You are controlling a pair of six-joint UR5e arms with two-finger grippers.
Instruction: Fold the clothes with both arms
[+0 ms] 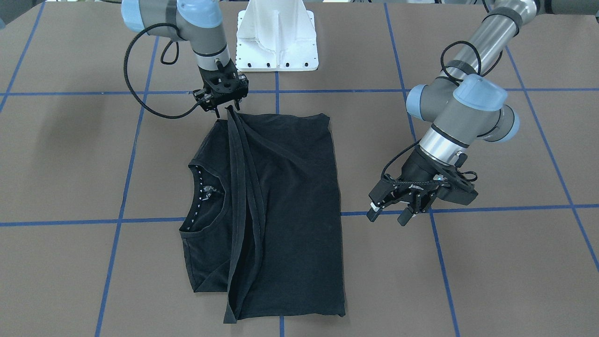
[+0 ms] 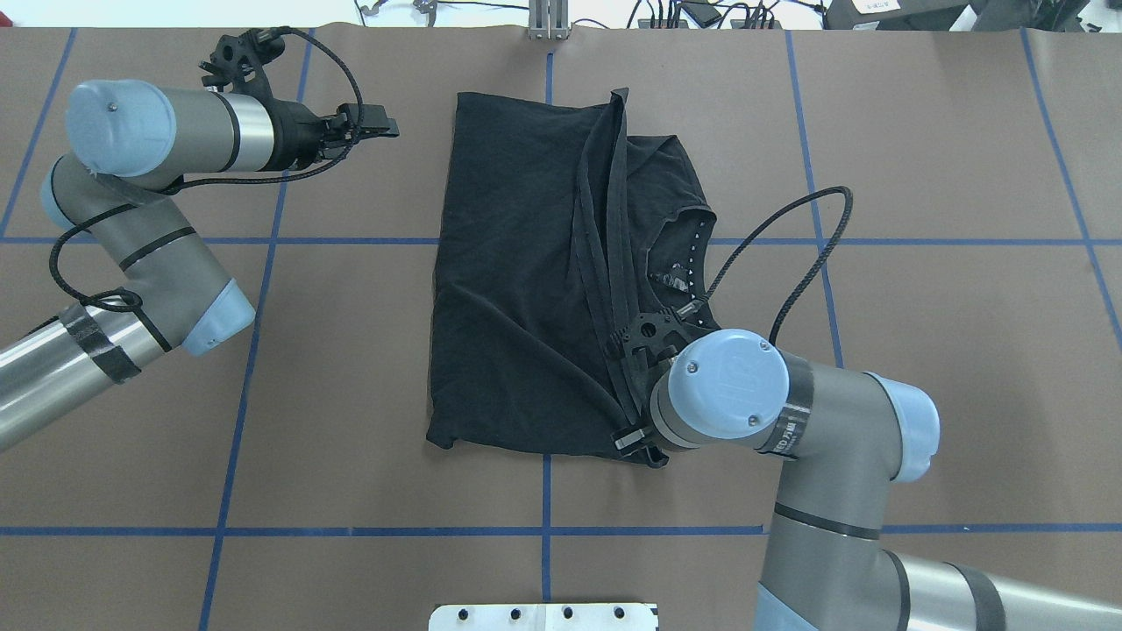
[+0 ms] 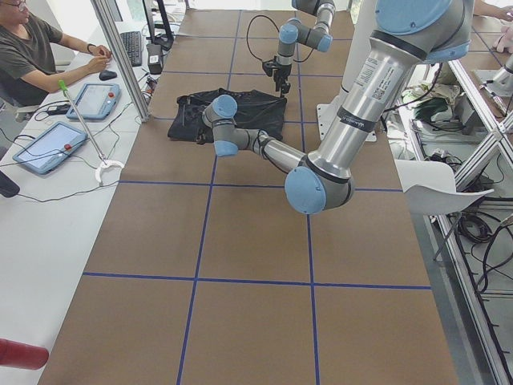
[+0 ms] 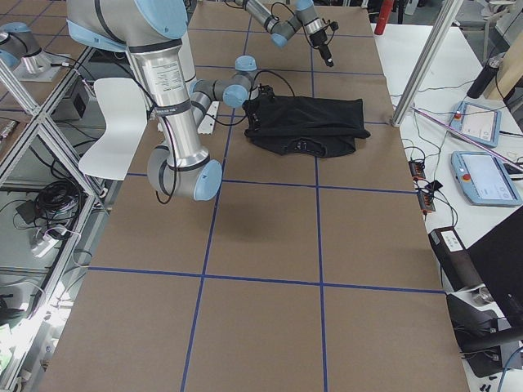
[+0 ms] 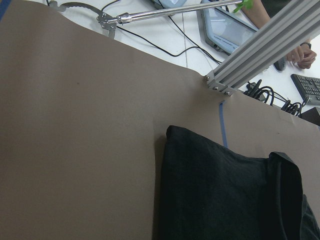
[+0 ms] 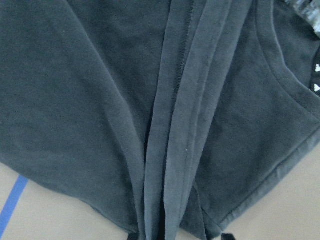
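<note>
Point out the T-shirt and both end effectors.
T-shirt (image 1: 290, 196), front-facing view, folded body panel.
Left end effector (image 1: 387, 217), front-facing view, between its fingertips.
Right end effector (image 1: 222, 109), front-facing view, between its fingertips.

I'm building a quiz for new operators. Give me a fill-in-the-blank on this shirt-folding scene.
The T-shirt is ___ in colour. The gripper over its bunched edges belongs to the robot's ___ arm. The left gripper hovers over bare table, holding ___. The neck opening faces the robot's ___ side.
Missing words: black; right; nothing; right.
</note>
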